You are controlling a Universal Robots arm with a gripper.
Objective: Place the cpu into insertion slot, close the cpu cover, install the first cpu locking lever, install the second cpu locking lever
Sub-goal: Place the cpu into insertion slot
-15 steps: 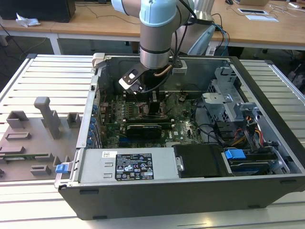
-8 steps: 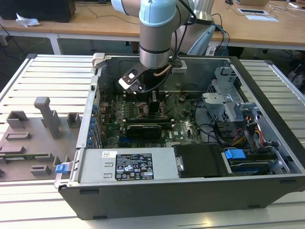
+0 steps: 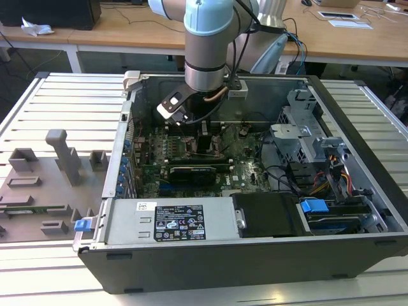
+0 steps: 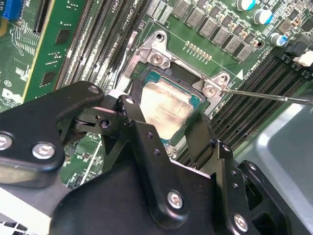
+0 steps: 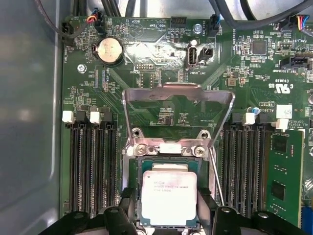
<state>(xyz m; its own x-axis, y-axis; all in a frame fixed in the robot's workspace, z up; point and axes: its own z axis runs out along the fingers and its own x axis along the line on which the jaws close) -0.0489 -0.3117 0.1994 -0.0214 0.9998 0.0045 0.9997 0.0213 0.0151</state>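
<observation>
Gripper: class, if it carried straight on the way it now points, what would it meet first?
Most likely the cpu, which lies directly ahead of the gripper on the green board. How much gap remains between them is unclear.

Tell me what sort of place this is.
Probably a robotics lab workbench: an open desktop computer case sits on a slatted metal table, a robot arm reaches into it, and wooden desks stand behind.

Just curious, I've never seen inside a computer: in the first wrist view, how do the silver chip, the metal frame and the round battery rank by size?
Largest: the metal frame.
Next: the silver chip.
Smallest, clearly: the round battery.
</observation>
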